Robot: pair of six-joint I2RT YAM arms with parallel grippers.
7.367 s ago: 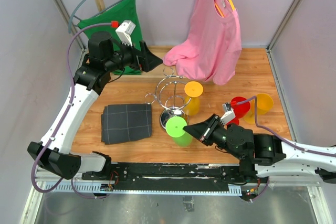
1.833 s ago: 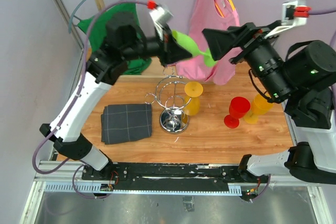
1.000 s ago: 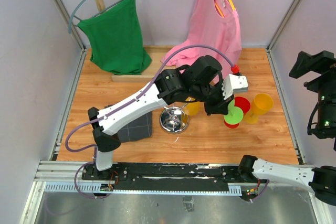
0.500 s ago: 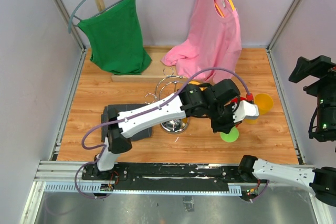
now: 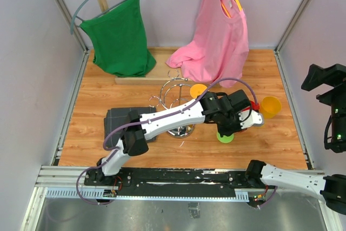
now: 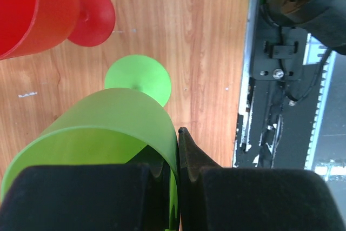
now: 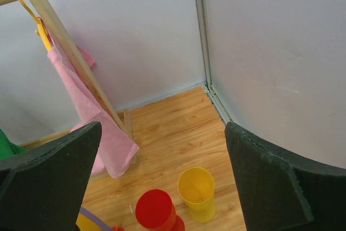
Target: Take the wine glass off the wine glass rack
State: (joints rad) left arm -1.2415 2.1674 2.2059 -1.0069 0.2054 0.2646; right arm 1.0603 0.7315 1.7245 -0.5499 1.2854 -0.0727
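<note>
Green wine glass [image 6: 108, 125] translucent plastic; rack [image 5: 173, 87] shiny chrome wire; tabletop [image 5: 108, 97] matt wood.

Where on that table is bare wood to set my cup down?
Bare wood lies between the green shirt and the dark cloth, and in the near right corner beside the green glass. Right of the rack it is crowded with the orange glass, red glass and yellow glass.

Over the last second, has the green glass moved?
Yes. The green wine glass, gripped by the left pincer, came down and slightly closer to the wine glass rack.
</note>
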